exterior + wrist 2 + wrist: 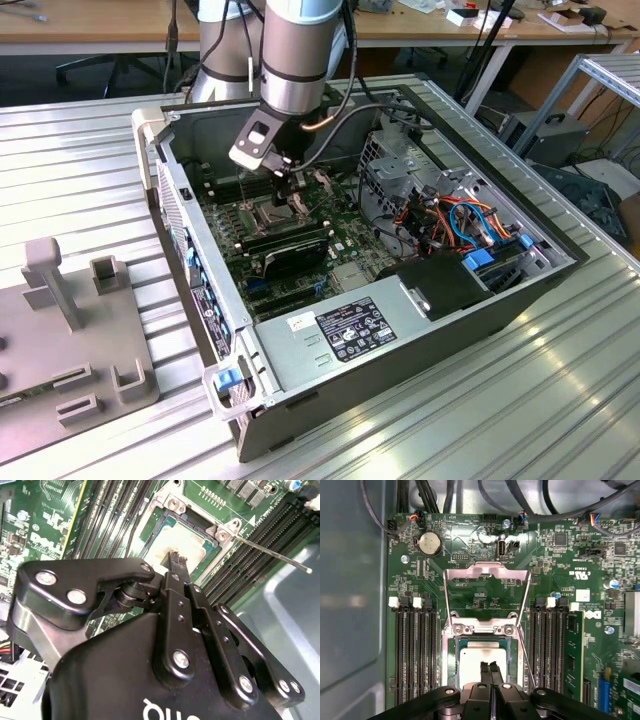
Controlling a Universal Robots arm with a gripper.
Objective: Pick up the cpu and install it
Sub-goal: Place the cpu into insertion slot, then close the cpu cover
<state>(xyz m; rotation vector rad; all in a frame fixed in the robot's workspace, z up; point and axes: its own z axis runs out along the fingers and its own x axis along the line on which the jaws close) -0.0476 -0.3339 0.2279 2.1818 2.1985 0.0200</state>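
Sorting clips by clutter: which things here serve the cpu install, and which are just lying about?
Job: cpu, under the tool; open load plate.
Lying about: grey fixture plate; coin cell; memory slots; drive cables.

I see my black metal gripper (pixel 176 559), fingers (pixel 175 587) pressed together, tips over the square silver-topped cpu (pixel 187 542) lying in its steel-framed socket (pixel 172 504) on the green motherboard (pixel 45 525); a thin steel lever (pixel 272 554) juts alongside.

Dull metal cpu (pixel 470 661); gripper (pixel 490 667) glossy black (bright steel screws (pixel 181 659)); table (pixel 80 150) ribbed metal.
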